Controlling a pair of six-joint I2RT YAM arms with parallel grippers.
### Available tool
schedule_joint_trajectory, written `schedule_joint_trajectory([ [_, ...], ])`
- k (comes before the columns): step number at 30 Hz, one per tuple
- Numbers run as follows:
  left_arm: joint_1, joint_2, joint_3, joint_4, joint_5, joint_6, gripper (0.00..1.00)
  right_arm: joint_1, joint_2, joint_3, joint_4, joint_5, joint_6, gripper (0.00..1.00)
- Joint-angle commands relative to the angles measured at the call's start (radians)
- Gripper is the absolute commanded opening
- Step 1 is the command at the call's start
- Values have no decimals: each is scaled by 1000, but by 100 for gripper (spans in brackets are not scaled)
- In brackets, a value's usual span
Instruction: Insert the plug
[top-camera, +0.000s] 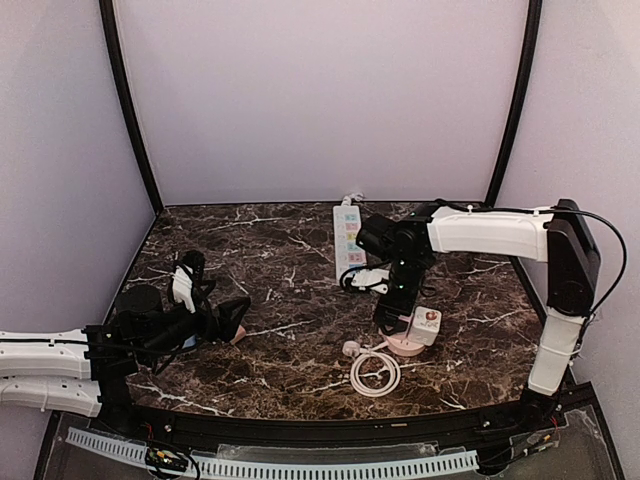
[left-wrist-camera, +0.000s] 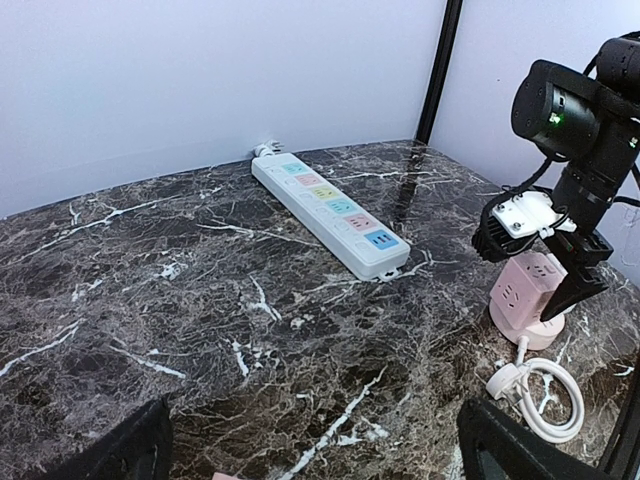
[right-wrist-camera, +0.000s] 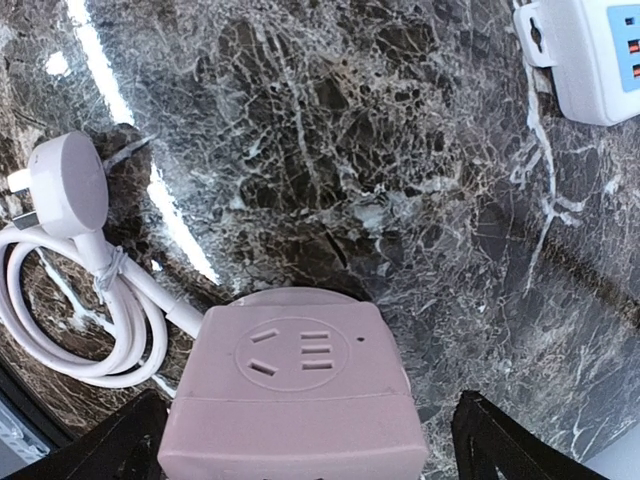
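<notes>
A pink cube socket (top-camera: 424, 327) on a round base stands on the marble table at the right. It fills the bottom of the right wrist view (right-wrist-camera: 295, 395) and shows in the left wrist view (left-wrist-camera: 528, 290). My right gripper (top-camera: 392, 318) hangs just above it, open, one finger on each side of the cube, holding nothing. A white plug (top-camera: 352, 348) with a coiled white cord (top-camera: 376, 374) lies beside the cube, loose; it also shows in the right wrist view (right-wrist-camera: 66, 184). My left gripper (top-camera: 232, 318) is open and empty, well above the table at the left.
A long white power strip (top-camera: 347, 235) with coloured sockets lies at the back centre of the table; its near end shows in the right wrist view (right-wrist-camera: 590, 50). The enclosure walls and black corner posts (top-camera: 130, 110) close in the table.
</notes>
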Motion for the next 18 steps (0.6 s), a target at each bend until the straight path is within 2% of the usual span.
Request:
schedule_joint_trajectory([
  [1, 1, 7, -21, -4, 5, 7, 100, 17, -29, 47, 6, 37, 20, 99],
  [12, 2, 10, -21, -1, 3, 8, 100, 113, -69, 135, -4, 62, 46, 99],
  [18, 1, -29, -30, -27, -22, 9, 100, 205, -84, 89, 158, 142, 89, 99],
])
